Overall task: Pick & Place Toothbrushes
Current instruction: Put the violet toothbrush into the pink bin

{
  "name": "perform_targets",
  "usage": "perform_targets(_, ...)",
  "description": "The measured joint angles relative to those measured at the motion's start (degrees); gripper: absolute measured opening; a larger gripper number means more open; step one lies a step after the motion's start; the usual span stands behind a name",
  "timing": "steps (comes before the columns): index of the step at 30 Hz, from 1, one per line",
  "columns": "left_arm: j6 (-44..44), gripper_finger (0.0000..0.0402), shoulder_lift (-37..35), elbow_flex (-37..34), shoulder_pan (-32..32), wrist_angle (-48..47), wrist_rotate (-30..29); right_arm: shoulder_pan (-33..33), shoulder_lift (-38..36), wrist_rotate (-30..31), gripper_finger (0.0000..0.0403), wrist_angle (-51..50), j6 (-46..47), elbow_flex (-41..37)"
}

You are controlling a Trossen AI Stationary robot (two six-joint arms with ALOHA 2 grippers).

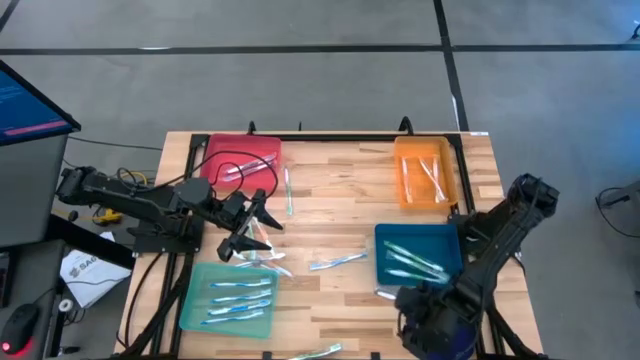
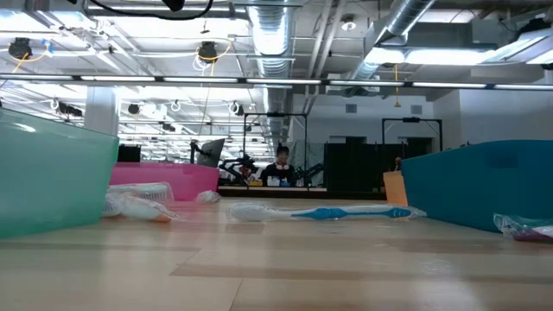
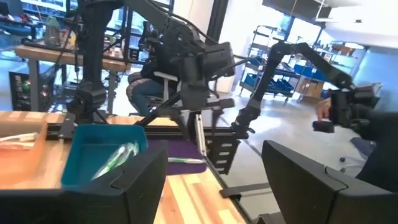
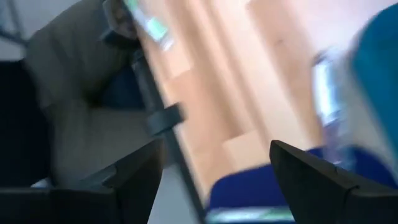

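Note:
Several toothbrushes lie loose on the wooden table: one at mid-table (image 1: pixel 337 262) (image 2: pixel 346 212), one by the red tray (image 1: pixel 288 190), a few below my left gripper (image 1: pixel 262 256), and one at the near edge (image 1: pixel 315 350). Others lie in the teal tray (image 1: pixel 230 295), the blue tray (image 1: pixel 415 260) and the orange tray (image 1: pixel 428 175). My left gripper (image 1: pixel 252 222) (image 3: pixel 214 186) hangs open above the table's left half, pointing level toward the right. My right gripper (image 1: pixel 425 310) (image 4: pixel 214 180) is open over the near right corner, slanting down, with nothing between its fingers.
A red tray (image 1: pixel 240 160) with a black cable looped over it stands at the far left. A purple tray (image 3: pixel 186 163) with one toothbrush lies under the right arm. A monitor (image 1: pixel 25 110) stands off the table's left. In the room beyond the table, a person (image 3: pixel 348 112) is visible.

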Motion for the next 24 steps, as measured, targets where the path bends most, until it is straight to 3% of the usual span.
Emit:
perform_targets(2,-0.6,0.0254,0.6,0.0,-0.9,0.5,0.0,1.0,0.0,4.1,0.0285,0.1,0.0,-0.2)
perform_targets(6,-3.3,0.0254,3.4,-0.1,-4.2,2.6,-0.7,2.7,0.0,6.3,0.0285,-0.2,-0.2,-1.1)
perform_targets(13,-4.5,0.0254,8.5,-0.1,-10.9,13.1,-0.6,7.4,0.0,11.7,0.0285,3.5,7.3,-5.6)
perform_targets(19,-4.6,0.0254,8.5,-0.1,-12.0,14.1,-0.7,9.5,3.2,16.5,0.0285,3.1,8.3,-7.9)
perform_targets(24,-4.6,0.0254,8.3,-0.1,-11.9,14.2,-0.8,7.7,7.7,11.8,0.0285,3.3,8.3,-8.4)
